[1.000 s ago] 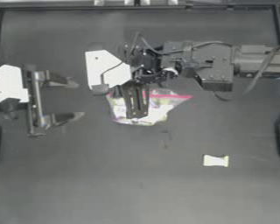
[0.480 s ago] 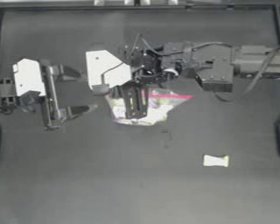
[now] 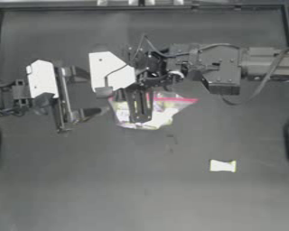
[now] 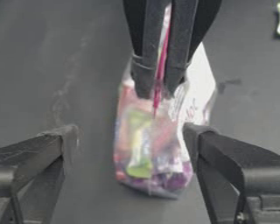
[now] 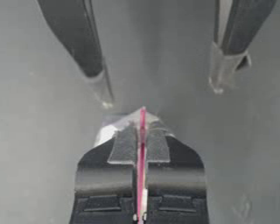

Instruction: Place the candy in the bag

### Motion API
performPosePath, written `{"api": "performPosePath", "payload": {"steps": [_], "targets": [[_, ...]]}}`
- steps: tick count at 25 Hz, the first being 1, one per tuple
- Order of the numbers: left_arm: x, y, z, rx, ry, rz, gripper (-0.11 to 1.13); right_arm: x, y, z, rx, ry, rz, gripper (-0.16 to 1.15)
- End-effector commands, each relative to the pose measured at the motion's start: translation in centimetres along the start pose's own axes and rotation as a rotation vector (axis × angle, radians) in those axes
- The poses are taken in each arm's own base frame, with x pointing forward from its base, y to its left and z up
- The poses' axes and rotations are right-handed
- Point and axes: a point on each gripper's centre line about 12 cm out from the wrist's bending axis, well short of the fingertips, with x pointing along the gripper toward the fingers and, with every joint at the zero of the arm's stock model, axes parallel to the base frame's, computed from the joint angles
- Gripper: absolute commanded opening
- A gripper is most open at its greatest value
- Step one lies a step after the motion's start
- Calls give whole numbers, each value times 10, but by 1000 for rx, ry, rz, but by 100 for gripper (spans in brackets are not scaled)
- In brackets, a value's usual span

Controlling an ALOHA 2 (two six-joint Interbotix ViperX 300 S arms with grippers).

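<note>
Pinching the pink strip of the bag (image 3: 148, 109) at mid-table, the right gripper (image 3: 139, 104) is clenched on it. The left gripper (image 3: 72, 108) hangs released just beside the bag. The candy (image 3: 222, 166) lies well apart.

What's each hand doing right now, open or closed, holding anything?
Left hand: open, beside the bag, holding nothing.
Right hand: closed on the bag's pink strip.

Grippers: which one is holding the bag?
The right gripper, reaching across from the right, is shut on the bag's pink strip. The left gripper hangs open beside the bag, gripping nothing.
</note>
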Motion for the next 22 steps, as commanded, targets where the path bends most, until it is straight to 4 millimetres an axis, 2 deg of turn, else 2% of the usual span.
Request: {"api": "performPosePath", "payload": {"steps": [1,16,22], "targets": [[6,-2,12,8,-31,-7,101,-24,-2,12,1,-64,-15,6],[14,-11,20,18,-42,-36,100,-23,-2,12,3,-63,-15,6],[20,-15,16,19,-27,-47,98,-21,-3,11,4,-68,-18,6]]}}
